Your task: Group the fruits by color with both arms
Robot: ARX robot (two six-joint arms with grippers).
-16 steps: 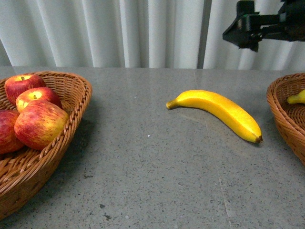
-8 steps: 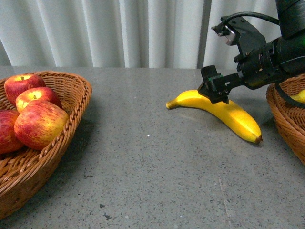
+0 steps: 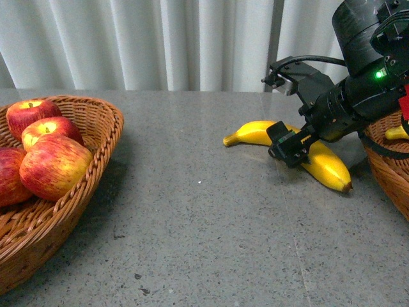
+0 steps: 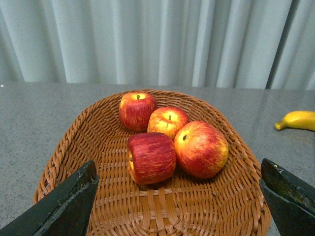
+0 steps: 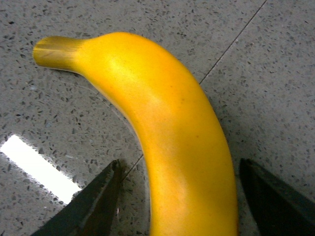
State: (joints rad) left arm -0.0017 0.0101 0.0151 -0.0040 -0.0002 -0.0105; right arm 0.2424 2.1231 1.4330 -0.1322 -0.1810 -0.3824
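A long yellow banana [image 3: 326, 165] lies on the grey table, right of centre. My right gripper [image 3: 295, 144] is down over its middle and open; in the right wrist view the banana [image 5: 167, 132] lies between the two fingers [image 5: 88, 201] with a gap on each side. Several red apples [image 3: 51, 166] with yellow streaks rest in the wicker basket [image 3: 96, 160] at the left. The left wrist view looks down on those apples [image 4: 199, 147] in the basket [image 4: 98, 142]. My left gripper [image 4: 182, 204] hangs open above the basket's near end with nothing between its fingers.
A second wicker basket [image 3: 377, 160] stands at the right edge with a yellow banana tip [image 3: 397, 133] showing inside. A white curtain hangs behind the table. The right arm's black body [image 3: 364, 64] with a green light rises over that basket.
The right arm has come down from the upper right to the table. Its open gripper now straddles the banana. The apples and baskets have not moved.
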